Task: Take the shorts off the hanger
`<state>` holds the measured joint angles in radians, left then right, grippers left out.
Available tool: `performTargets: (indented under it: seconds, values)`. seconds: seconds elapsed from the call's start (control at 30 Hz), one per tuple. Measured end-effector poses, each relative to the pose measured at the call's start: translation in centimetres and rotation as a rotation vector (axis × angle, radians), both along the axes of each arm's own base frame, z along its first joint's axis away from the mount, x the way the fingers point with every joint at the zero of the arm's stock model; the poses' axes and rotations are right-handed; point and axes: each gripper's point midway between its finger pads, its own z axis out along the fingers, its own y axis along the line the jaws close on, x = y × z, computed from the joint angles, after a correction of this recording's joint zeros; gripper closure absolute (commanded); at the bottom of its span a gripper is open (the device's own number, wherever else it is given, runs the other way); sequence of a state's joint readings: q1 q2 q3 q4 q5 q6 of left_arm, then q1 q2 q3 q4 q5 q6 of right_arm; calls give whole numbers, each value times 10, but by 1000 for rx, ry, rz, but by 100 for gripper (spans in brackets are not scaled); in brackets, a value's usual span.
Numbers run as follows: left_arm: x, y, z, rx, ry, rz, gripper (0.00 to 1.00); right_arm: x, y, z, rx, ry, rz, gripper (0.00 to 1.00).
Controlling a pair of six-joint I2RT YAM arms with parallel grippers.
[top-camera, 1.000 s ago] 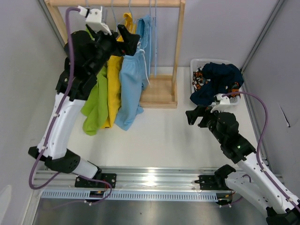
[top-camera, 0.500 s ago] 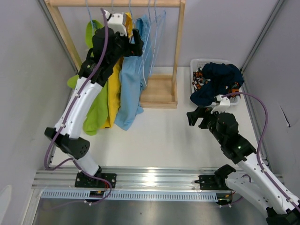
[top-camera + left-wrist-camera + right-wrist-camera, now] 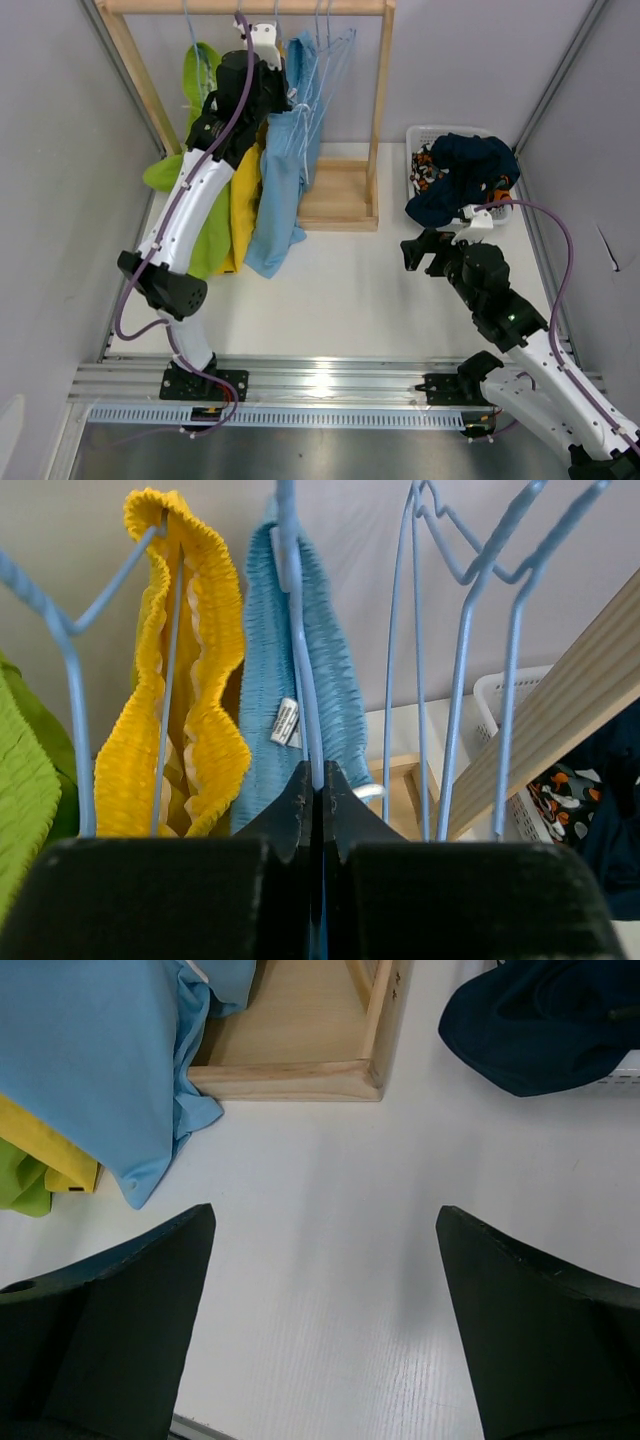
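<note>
Three pairs of shorts hang on blue wire hangers from the wooden rack's rail [image 3: 250,6]: lime green shorts [image 3: 203,240], yellow shorts [image 3: 243,205] and light blue shorts [image 3: 280,190]. High at the rail, my left gripper [image 3: 283,85] is shut on the hanger [image 3: 297,670] that carries the light blue shorts [image 3: 265,660], right above their front waistband. The yellow shorts [image 3: 205,680] hang just left of it. Navy shorts [image 3: 465,170] and patterned shorts [image 3: 425,165] lie in the white basket [image 3: 440,133]. My right gripper [image 3: 420,250] hovers open over the table, holding nothing [image 3: 325,1230].
Two empty blue hangers [image 3: 470,630] hang to the right of the gripped one, beside the rack's right post [image 3: 382,90]. The rack's wooden base [image 3: 300,1030] sits on the table, and the light blue shorts' hem [image 3: 90,1060] drapes down beside it. Grey walls close in left and right.
My left arm moved down to the light blue pair's hanger, and shut on its wire. The right arm stayed still.
</note>
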<state>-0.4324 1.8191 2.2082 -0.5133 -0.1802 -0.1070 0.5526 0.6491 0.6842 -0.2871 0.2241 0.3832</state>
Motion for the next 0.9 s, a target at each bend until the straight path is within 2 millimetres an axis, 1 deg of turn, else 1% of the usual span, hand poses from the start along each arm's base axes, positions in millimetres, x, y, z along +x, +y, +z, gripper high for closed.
performTargets:
  seconds: [0.13, 0.23, 0.4, 0.47, 0.53, 0.63, 0.7, 0.8, 0.9]
  values:
    - [5, -3, 5, 6, 7, -4, 100, 0, 0, -4, -5, 8, 0, 1]
    - [3, -3, 9, 7, 13, -11, 100, 0, 0, -4, -5, 8, 0, 1]
    - [-11, 1, 18, 9, 16, -27, 100, 0, 0, -4, -3, 7, 4, 1]
    - [-22, 5, 29, 5, 4, -30, 100, -1, 0, -3, -2, 5, 4, 0]
    - [-38, 12, 44, -4, -14, -34, 100, -1, 0, -2, 0, 1, 4, 1]
    - [-68, 25, 72, -22, -58, -36, 100, -1, 0, 1, 4, -4, 4, 0]
    - [-98, 37, 89, -38, -93, -45, 100, -1, 0, 4, 8, -10, 6, 1]
    - [-149, 59, 99, -50, -129, -57, 100, -2, 1, 11, 18, -24, 12, 1]
    - [-185, 74, 100, -61, -152, -67, 100, -5, 2, 17, 31, -38, 22, 0]
